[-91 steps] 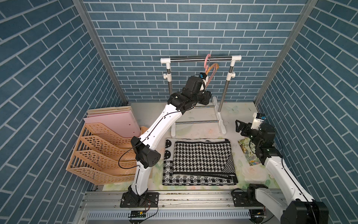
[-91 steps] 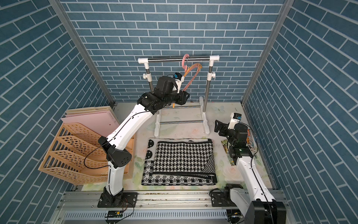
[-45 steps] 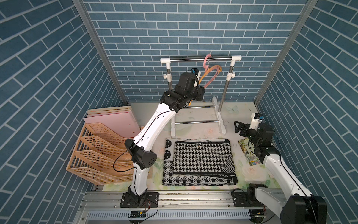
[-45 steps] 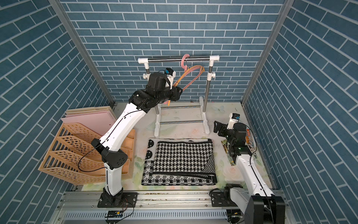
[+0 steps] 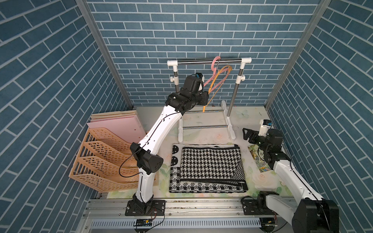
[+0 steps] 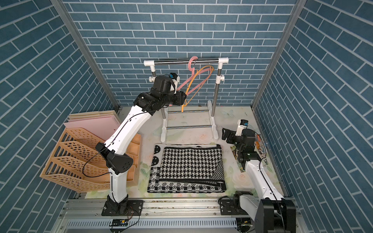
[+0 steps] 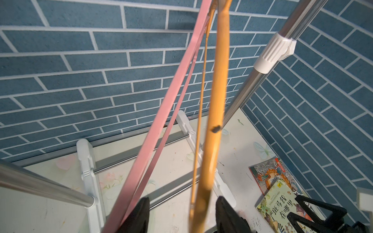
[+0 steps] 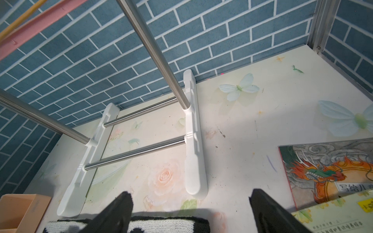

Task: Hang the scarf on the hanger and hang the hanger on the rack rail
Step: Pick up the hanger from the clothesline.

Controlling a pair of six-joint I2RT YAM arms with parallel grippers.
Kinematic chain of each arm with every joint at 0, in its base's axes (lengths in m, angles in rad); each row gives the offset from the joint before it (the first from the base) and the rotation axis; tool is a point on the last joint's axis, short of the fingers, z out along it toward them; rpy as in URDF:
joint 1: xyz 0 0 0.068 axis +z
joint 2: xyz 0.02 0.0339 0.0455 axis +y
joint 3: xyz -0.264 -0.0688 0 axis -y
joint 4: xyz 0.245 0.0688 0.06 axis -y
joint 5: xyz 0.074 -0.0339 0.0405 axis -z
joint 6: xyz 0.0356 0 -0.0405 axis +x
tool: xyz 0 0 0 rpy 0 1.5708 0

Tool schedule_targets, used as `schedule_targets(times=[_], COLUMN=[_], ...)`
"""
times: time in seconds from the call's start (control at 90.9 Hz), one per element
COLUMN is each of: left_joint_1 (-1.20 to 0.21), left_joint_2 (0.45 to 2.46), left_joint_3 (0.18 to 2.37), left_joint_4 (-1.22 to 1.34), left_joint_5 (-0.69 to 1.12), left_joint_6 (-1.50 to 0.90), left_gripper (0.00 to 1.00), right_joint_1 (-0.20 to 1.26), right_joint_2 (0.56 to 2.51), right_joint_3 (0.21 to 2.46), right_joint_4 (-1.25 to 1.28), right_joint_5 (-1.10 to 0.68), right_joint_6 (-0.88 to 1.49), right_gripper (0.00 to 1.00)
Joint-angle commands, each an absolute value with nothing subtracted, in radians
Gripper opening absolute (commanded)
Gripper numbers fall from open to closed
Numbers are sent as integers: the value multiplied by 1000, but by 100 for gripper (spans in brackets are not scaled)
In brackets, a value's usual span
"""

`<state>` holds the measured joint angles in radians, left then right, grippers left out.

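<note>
Left hand [image 7: 182, 198]: fingers apart, orange hanger [image 7: 218, 80] passing between them unclamped, pink hanger [image 7: 171, 90] just beside. Right hand [image 8: 190, 192]: fingers wide apart, empty. Scarf [image 5: 210, 163] lies folded on worktop [image 5: 250, 121], near right hand, well below left hand.

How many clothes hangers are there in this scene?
2: a pink hanger and an orange hanger, hooked side by side on the rack rail, both tilted. None seems hidden.

We see L arm [image 5: 161, 129] raised, reaching far back, L gripper [image 7: 180, 203] jaws half apart; R arm [image 5: 290, 177] low, R gripper [image 8: 190, 199] jaws wide.
</note>
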<state>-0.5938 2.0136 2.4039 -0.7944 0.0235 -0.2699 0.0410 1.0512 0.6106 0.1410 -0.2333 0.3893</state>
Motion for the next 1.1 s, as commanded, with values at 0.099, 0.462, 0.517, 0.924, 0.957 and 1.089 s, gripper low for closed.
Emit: schedule_targets(times=[0.099, 0.462, 0.517, 0.924, 0.957, 1.089], left_joint_1=[-562, -574, -580, -626, -628, -642], left_joint_2=[2005, 2009, 2012, 2065, 2060, 2032], left_joint_3=[2390, 2375, 2380, 2453, 2446, 2419], left_joint_4=[-785, -714, -714, -752, -744, -701], left_joint_5=[137, 218, 202, 49, 36, 0], left_joint_6=[-289, -289, -285, -235, -231, -211], left_gripper=[55, 43, 37, 15, 13, 0], right_joint_1=[45, 45, 45, 45, 45, 45], right_joint_2=[1055, 1054, 1053, 1057, 1060, 1071], right_joint_3=[604, 594, 594, 592, 593, 599], right_joint_4=[143, 135, 135, 130, 130, 128], right_joint_5=[-245, -242, -241, -241, -239, -241], right_joint_6=[413, 406, 406, 403, 402, 402], right_gripper=[95, 96, 95, 96, 96, 96])
